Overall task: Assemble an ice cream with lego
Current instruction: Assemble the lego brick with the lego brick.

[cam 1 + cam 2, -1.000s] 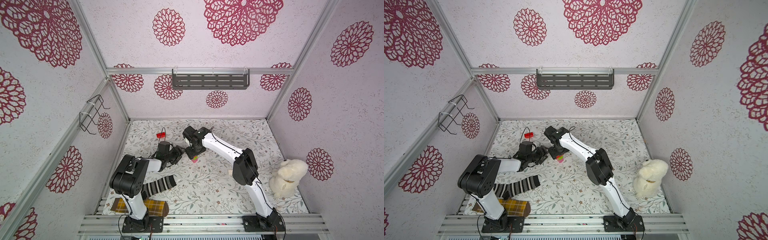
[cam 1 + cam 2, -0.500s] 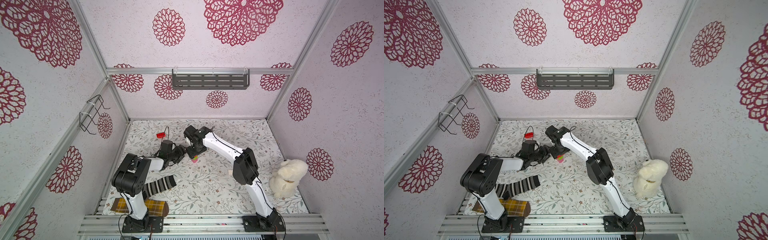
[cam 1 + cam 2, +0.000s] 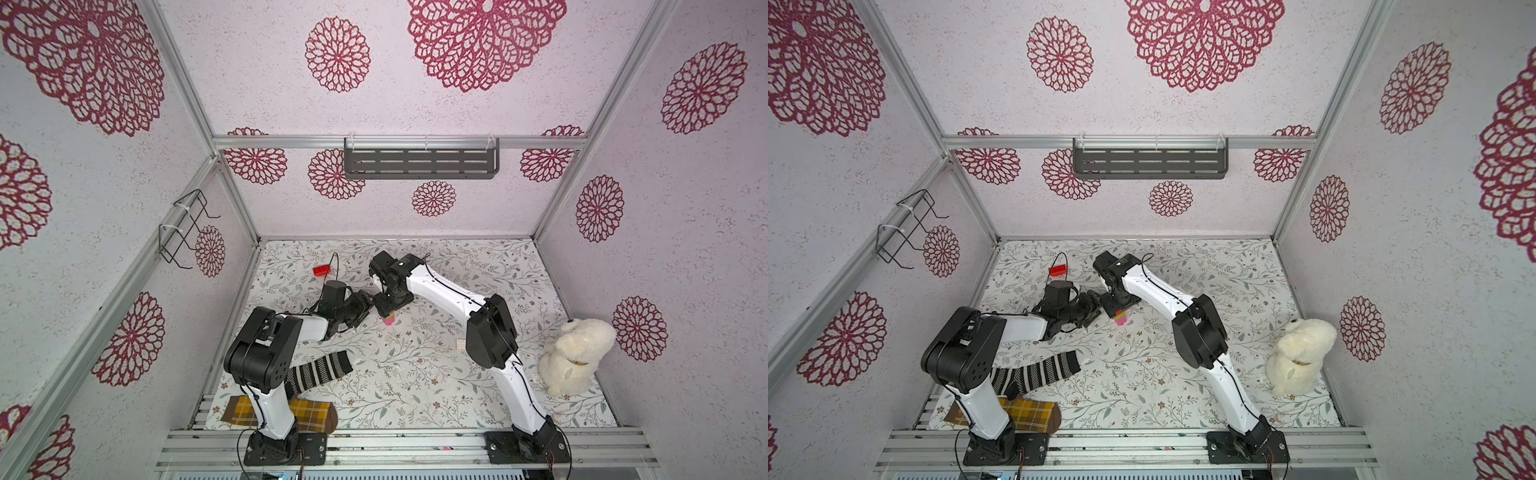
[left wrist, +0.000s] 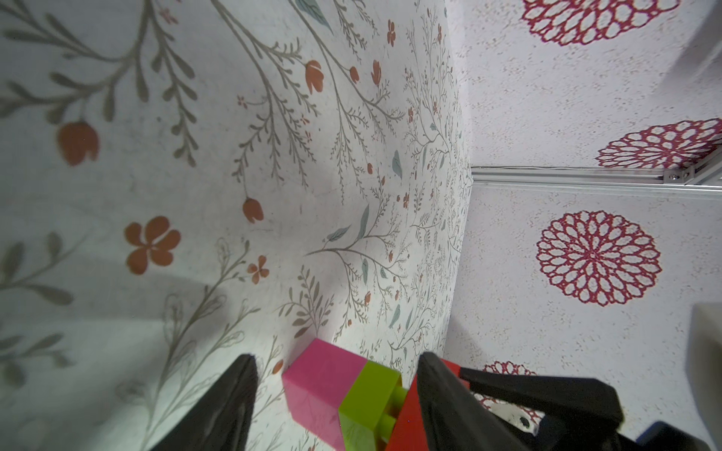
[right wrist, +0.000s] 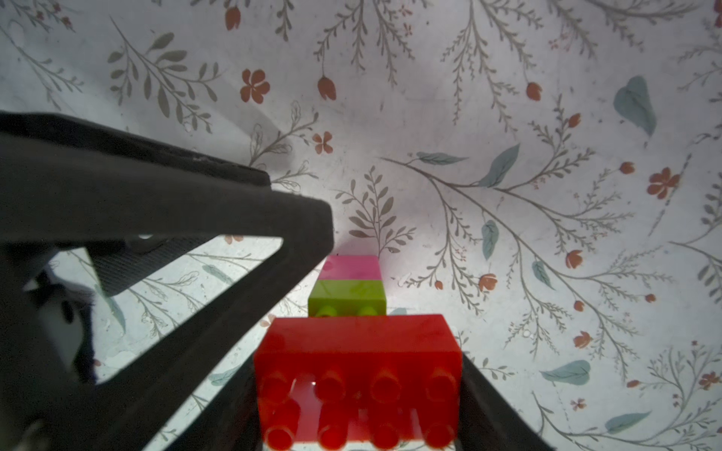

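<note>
Ice cream stack [image 5: 357,351], pink-green stem under red top, sits in right gripper [image 3: 386,307], clamped on the red, low at bench [image 3: 436,374]; contact unclear. Left gripper [image 4: 336,365] is open astride stem: should close square on pink/green w/o twisting joint.

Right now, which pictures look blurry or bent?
Left wrist view: the near floral mat is blurred and its far edge bows, lens distortion. Right wrist view: the red brick up close is soft. Both top views: sharp, evenly lit.
</note>
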Robot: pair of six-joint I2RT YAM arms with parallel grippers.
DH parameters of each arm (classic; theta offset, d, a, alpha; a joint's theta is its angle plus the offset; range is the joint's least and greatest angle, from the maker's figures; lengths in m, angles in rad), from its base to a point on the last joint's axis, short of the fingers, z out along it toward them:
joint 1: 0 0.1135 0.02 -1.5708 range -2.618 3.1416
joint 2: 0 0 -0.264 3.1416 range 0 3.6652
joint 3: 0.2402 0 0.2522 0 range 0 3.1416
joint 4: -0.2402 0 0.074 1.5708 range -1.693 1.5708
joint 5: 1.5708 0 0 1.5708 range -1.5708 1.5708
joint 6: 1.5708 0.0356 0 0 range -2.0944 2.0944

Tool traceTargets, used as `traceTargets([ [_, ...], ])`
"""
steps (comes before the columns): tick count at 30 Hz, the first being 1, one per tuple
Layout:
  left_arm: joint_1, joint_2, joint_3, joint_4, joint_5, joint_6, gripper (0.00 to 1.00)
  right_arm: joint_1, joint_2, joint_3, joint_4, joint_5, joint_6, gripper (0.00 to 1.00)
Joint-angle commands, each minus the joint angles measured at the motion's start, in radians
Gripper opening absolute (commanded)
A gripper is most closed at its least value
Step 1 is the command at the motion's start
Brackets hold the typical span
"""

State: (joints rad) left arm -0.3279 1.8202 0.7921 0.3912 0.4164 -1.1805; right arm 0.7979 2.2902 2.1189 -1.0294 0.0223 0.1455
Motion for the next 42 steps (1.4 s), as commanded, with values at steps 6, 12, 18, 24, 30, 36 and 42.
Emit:
traceTargets([
  [6, -0.029, 0.022, 0.021, 0.027, 0.019, -0.002, 0.66, 0.026, -0.039, -0.062, 0.004, 0.024, 0.003, 0.24],
  [12, -0.04, 0.03, 0.018, 0.035, 0.018, -0.008, 0.66, 0.027, -0.059, -0.039, -0.002, 0.036, 0.022, 0.24],
  [18, -0.04, 0.028, 0.016, 0.035, 0.016, -0.01, 0.65, 0.033, -0.055, -0.032, -0.023, 0.033, 0.025, 0.23],
  [24, -0.04, 0.028, 0.016, 0.035, 0.019, -0.011, 0.65, 0.042, -0.067, -0.039, -0.002, 0.002, 0.024, 0.23],
  [30, -0.039, 0.03, 0.018, 0.036, 0.021, -0.012, 0.65, 0.049, -0.046, -0.039, 0.0, -0.005, 0.026, 0.24],
  [36, -0.041, 0.031, 0.018, 0.04, 0.023, -0.012, 0.66, 0.057, -0.054, -0.06, 0.021, -0.016, 0.03, 0.25],
  [42, -0.042, 0.036, 0.016, 0.047, 0.023, -0.016, 0.66, 0.057, -0.078, -0.038, 0.026, -0.021, 0.044, 0.25],
])
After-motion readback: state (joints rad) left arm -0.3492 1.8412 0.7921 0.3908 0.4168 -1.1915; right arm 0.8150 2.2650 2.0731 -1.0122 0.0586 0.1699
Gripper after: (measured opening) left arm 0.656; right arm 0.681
